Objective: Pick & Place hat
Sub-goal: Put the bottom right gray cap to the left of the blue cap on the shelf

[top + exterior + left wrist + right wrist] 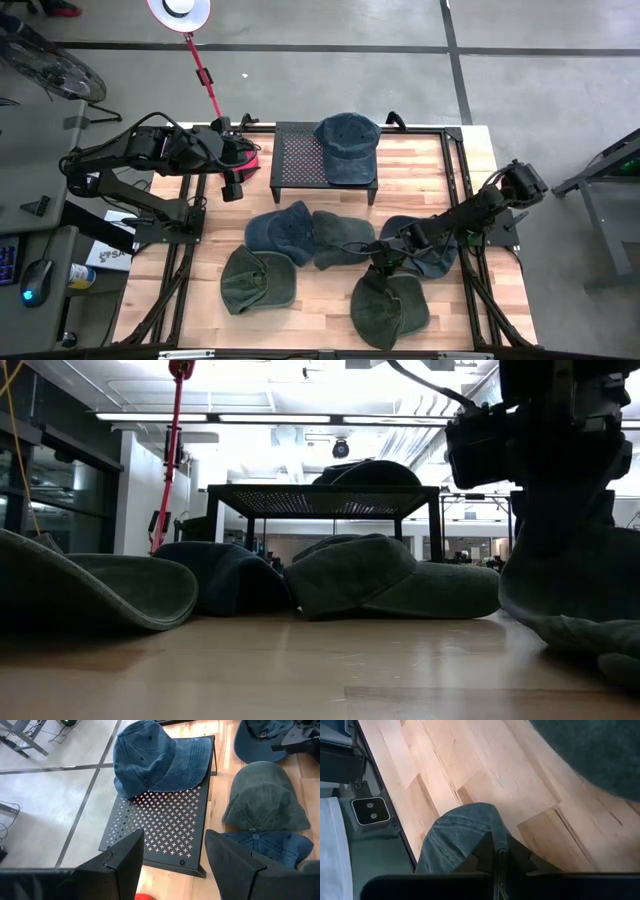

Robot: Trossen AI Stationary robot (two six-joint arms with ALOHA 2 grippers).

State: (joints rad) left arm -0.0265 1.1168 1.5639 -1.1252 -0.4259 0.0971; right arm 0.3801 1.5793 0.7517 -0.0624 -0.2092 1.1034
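Note:
Several caps lie on the wooden table. A blue denim cap point(347, 148) rests on the black perforated rack point(300, 160) at the far middle. Another blue cap point(436, 262) lies at the right under my right arm, and my right gripper point(383, 262) is shut on the green cap in front of it. The left gripper point(232, 185) hangs open above the far left, beside the rack, with nothing between its fingers point(125, 862). My right gripper pinches a raised fold of the green cap's cloth point(485, 827) between its two fingers. It comes slanting down from the table's far right. The cloth bulges up in front of the fingertips. The rest of the cap lies on the table.
A blue cap point(280, 228) and a grey-green cap point(340, 238) lie mid-table. Two green caps point(258, 278) point(390, 305) lie nearer the front edge. A red pole point(205, 75) slants off beyond the far left corner. Bare wood shows at the near left.

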